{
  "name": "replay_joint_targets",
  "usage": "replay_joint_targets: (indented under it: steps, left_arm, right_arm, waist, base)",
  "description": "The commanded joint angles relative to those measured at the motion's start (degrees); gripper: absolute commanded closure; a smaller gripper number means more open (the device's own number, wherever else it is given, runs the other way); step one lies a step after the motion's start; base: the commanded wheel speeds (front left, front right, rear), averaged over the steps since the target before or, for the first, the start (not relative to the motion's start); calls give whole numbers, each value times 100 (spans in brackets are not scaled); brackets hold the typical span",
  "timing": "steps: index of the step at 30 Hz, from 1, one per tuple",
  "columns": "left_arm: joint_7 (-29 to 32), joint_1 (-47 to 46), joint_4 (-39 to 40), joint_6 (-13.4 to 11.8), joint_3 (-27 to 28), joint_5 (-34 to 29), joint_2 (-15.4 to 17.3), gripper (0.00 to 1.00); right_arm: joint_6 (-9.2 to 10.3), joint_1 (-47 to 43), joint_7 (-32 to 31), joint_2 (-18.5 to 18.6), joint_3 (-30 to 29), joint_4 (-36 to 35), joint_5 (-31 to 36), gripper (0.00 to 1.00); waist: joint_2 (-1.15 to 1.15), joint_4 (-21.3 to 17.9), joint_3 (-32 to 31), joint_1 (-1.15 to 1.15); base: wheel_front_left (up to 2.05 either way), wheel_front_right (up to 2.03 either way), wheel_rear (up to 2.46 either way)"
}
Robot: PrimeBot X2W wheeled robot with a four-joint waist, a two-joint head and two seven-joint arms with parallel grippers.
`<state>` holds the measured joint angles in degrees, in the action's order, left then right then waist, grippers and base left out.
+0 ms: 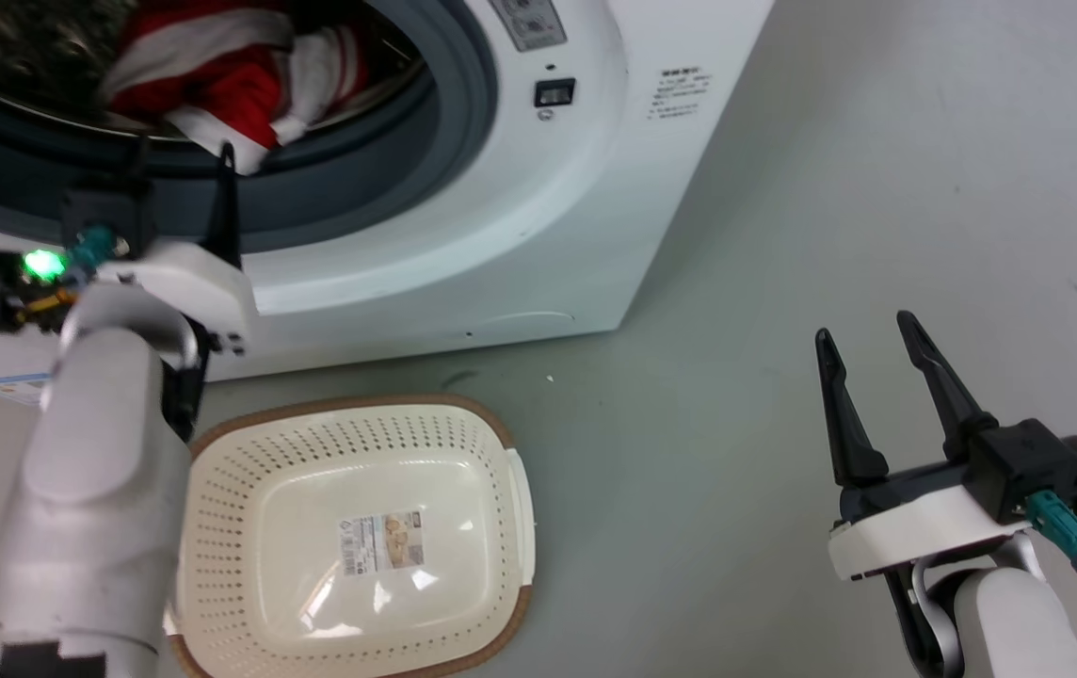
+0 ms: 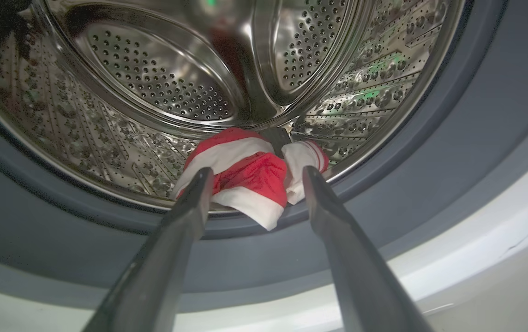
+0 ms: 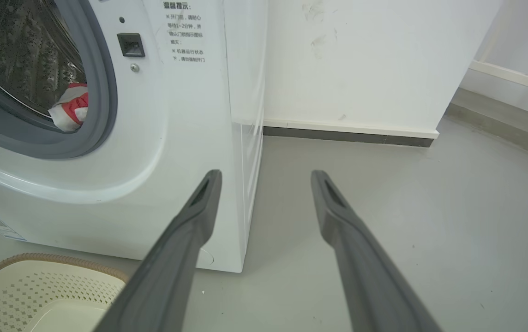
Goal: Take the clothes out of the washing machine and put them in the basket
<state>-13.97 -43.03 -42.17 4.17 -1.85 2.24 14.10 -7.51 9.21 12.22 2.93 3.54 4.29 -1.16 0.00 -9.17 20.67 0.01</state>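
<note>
Found the left gripper [image 2: 255,169] spread wide, clothes [image 2: 255,186] bunched dead ahead on the drum [image 2: 153,83] lip just past its tips, with the right gripper [image 1: 863,324] spread too and way further off.

Red-and-white garment [image 2: 250,177] in a shiny steel drum [image 2: 153,78].
The garment is red with broad white bands; the drum is dotted with holes. The washer [image 1: 538,245] is white with a grey rim [image 1: 449,122]. The basket [image 1: 350,407] is cream, perforated, brown-edged. The floor [image 1: 783,235] is pale grey. The right claw [image 1: 863,327] is black on a white mount.
</note>
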Motion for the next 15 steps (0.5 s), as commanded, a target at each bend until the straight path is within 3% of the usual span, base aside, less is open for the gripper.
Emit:
replay_joint_targets:
  steps: [1,15]
  left_arm:
    - [49,-291,-126,44,-25,-28,119,0]
    - [1285,-2427,-1253,235,-421,-382,1142,0]
  right_arm:
    - [4,170,74,-9,46,48,-65,0]
    - [4,683,294,-11,392,436,-516,0]
  waist:
    - [0,-273,338,-1]
    - [0,-925,1246,-1]
  base:
    - [0,0,0]
    - [0,0,0]
